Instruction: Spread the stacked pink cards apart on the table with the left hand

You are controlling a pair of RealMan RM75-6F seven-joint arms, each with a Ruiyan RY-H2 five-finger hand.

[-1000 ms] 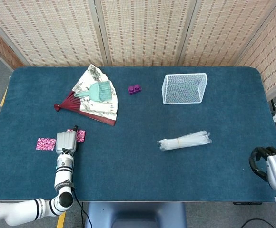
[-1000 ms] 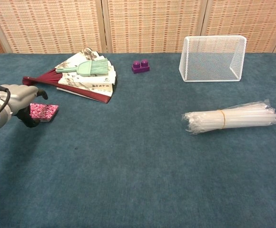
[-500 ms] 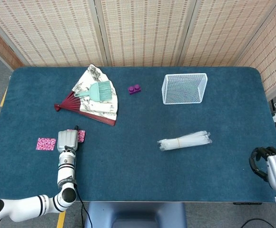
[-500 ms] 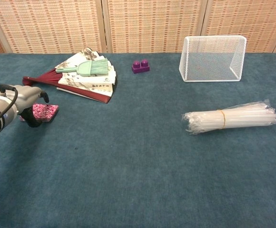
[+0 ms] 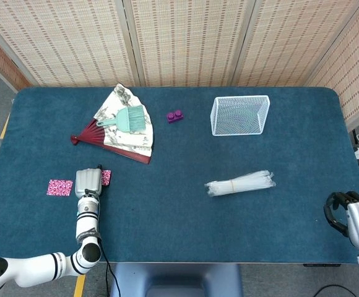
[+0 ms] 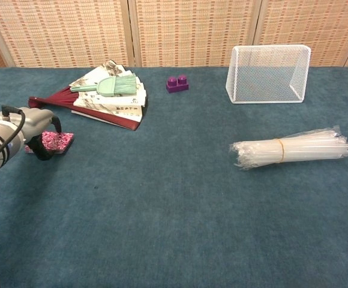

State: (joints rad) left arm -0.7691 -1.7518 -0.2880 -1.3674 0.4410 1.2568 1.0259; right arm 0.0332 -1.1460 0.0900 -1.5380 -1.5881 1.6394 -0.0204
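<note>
One pink card (image 5: 59,187) lies flat by itself near the table's left edge. My left hand (image 5: 88,182) sits just to its right, on top of the other pink cards (image 5: 106,177), and only their right end shows past the hand. In the chest view the left hand (image 6: 33,129) rests on the left part of these cards (image 6: 58,141), and a dark finger curls down at their near edge. Whether it pinches them is unclear. My right hand (image 5: 350,213) hangs off the table's front right corner with its fingers curled in on nothing.
A folding fan (image 5: 121,133) with a teal brush (image 5: 129,119) on it lies behind the cards. A purple brick (image 5: 175,116), a white wire basket (image 5: 240,115) and a bundle of clear straws (image 5: 239,183) lie further right.
My left hand has shifted slightly right, now covering more of the pink cards under it. The lone card and my right hand have not moved.
</note>
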